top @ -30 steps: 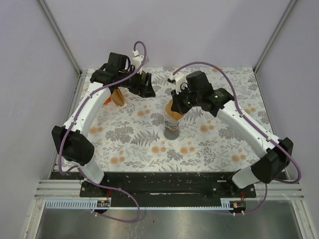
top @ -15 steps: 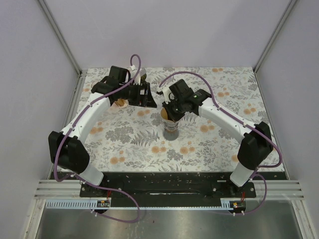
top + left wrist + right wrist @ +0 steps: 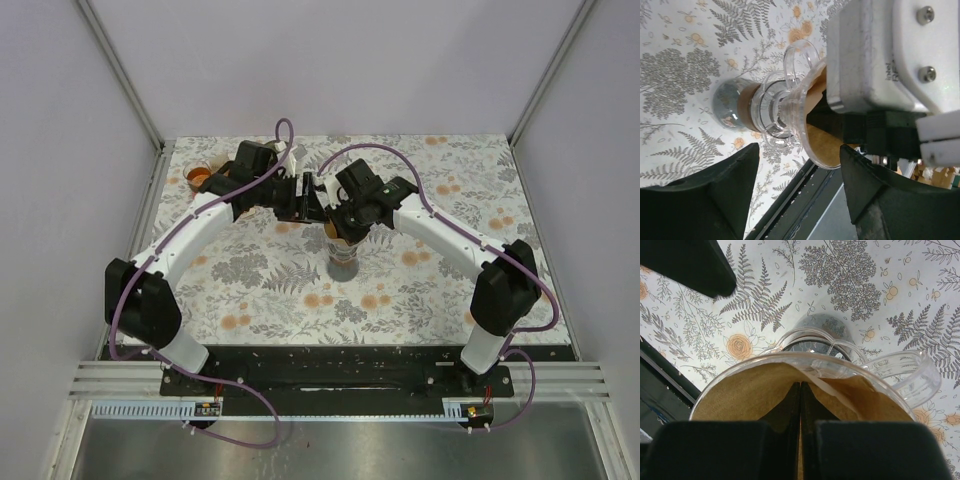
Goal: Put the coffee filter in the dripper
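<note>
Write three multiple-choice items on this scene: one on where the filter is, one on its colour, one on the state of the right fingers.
1. Where is the coffee filter?
A) inside the dripper
B) flat on the table
C) stuck to the back wall

2. What colour is the filter?
A) white
B) brown
C) blue

3. How do the right fingers stand?
A) spread wide
B) shut on the filter
C) out of view

Answers:
1 A, the paper lines the clear cone just under its rim.
2 B, it shows tan-brown in both wrist views.
3 B, they press together with the paper's fold between them.
</note>
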